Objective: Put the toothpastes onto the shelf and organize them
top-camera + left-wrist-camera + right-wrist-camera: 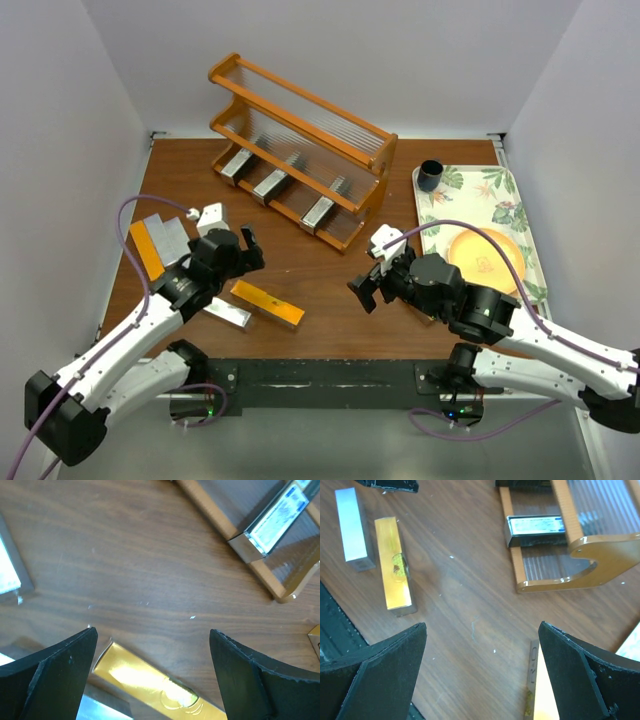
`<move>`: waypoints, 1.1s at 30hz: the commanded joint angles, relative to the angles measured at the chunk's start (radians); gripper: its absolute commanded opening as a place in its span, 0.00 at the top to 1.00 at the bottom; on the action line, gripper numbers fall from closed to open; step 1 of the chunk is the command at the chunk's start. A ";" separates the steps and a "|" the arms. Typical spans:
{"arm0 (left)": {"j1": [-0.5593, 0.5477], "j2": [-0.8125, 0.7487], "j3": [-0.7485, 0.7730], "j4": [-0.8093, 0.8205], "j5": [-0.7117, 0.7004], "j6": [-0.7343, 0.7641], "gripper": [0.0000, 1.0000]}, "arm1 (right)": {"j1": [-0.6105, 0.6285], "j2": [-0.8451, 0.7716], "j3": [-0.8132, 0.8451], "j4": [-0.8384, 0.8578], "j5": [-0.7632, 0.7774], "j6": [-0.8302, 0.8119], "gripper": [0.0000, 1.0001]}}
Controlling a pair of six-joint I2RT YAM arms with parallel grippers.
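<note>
Three shiny silver toothpaste cartons (pixel 272 183) lie on the bottom tier of the orange-brown wooden stepped shelf (pixel 382 170). In front of the shelf, the left gripper (pixel 250 250) and right gripper (pixel 362 293) gape empty, the left just above a glossy orange carton (pixel 267 304), probably its next pick.

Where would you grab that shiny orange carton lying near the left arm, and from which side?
I'd grip the shiny orange rectangular carton across its narrow width, near the middle, coming straight down. It lies flat, long and slim, so its two long side faces probably suit the open left tool best.
</note>
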 commanded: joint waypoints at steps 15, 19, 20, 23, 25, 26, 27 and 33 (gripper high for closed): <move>0.003 0.022 -0.173 -0.035 0.068 -0.232 0.00 | 0.003 -0.018 -0.029 0.028 -0.015 0.034 0.01; 0.002 0.097 -0.180 0.037 0.103 -0.220 0.00 | 0.001 -0.021 -0.030 0.025 -0.015 0.033 0.01; 0.003 0.116 -0.178 0.083 0.129 -0.208 0.00 | 0.003 -0.022 -0.030 0.025 -0.016 0.033 0.01; 0.000 0.193 -0.149 0.175 0.178 -0.184 0.00 | 0.003 -0.025 -0.030 0.020 -0.018 0.034 0.01; -0.001 0.263 -0.098 0.213 0.195 -0.165 0.00 | 0.001 -0.027 -0.029 0.014 -0.015 0.036 0.01; -0.004 0.289 -0.077 0.242 0.206 -0.145 0.00 | 0.003 -0.030 -0.030 0.012 -0.013 0.039 0.01; -0.013 0.315 -0.022 0.253 0.209 -0.134 0.00 | 0.001 -0.036 -0.033 0.012 -0.012 0.039 0.01; -0.082 0.553 0.199 0.316 0.230 -0.049 0.00 | 0.001 -0.048 -0.039 0.008 -0.004 0.052 0.01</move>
